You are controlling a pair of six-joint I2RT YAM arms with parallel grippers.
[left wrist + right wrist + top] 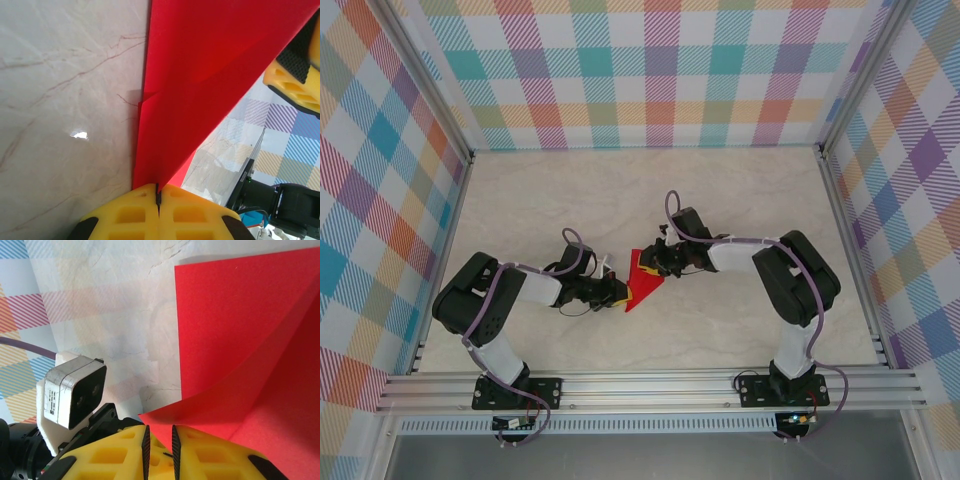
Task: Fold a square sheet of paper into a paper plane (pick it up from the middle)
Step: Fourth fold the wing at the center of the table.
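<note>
I am watching the red sheet of paper (642, 281) sitting near the middle of the marble-patterned table (740, 200), between the two arms, partly folded so that from above it is showing a pointed, triangular outline with its tip aiming at the near side. The left gripper (158, 189) is reaching in from the left and pinching the sheet's near-left edge, its yellow fingers pressing together with the red paper clamped between them and the sheet rising away from the tips. The right gripper (158, 432) is coming in from the right with its jaws standing only narrowly apart. A lifted flap of the sheet is curling over right at its fingertips, but I cannot tell whether the pads are touching it.
</note>
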